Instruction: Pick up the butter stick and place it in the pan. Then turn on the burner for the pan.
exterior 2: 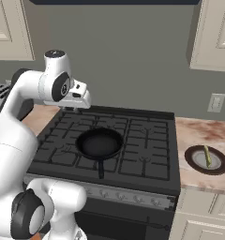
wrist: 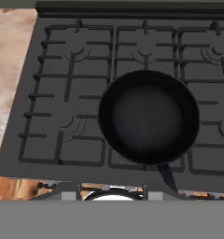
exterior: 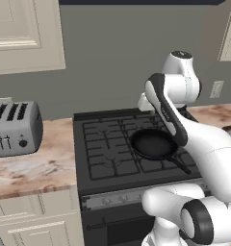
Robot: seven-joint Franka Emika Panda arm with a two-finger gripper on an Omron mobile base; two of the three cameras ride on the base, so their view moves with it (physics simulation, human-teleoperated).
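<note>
Pincer hangs above back-left of black stove, jaw state can't tell; pan sits below and just ahead of it on the grates, empty; butter stick lies far right in a round dish on marbled counter; toaster far left; grey wall behind, cream cabinets above.

A black gas stove with grates sits between marbled countertops. A silver four-slot toaster stands on the left counter. A grey-brown dish lies on the right counter, a wall outlet above it.
</note>
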